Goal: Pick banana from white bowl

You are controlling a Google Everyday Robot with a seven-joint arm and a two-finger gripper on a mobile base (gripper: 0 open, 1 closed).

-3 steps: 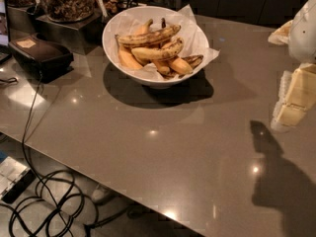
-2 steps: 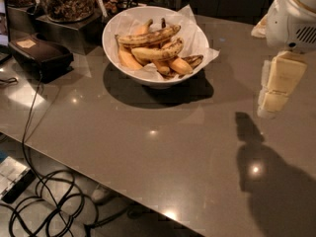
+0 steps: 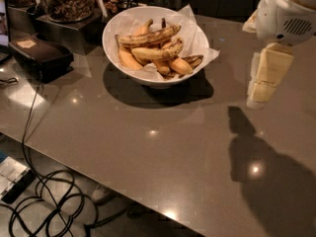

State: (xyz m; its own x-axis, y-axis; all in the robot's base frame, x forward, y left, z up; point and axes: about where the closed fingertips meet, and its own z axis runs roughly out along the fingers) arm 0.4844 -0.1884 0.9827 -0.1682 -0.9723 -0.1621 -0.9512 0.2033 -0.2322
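Observation:
The white bowl (image 3: 148, 79), lined with crinkled white paper, stands at the back middle of the grey table. Several bananas lie in it. The banana (image 3: 148, 36), the longest one, dull yellow with dark brown streaks, lies across the top of the pile. Shorter orange-yellow bananas (image 3: 155, 52) lie under it, and a small blackened one (image 3: 193, 59) is at the bowl's right side. My gripper (image 3: 264, 78) hangs from the white arm at the right, pointing down, above the table. It is well to the right of the bowl and touches nothing.
A dark box (image 3: 39, 53) with a cable sits left of the bowl. A glass jar of nuts (image 3: 66, 1) stands on a dark stand behind it. Cables (image 3: 44, 191) lie on the floor past the table's front-left edge. The arm's shadow (image 3: 266, 167) falls at the right.
My gripper has moved left toward the bowl. The bowl and the bananas have not moved.

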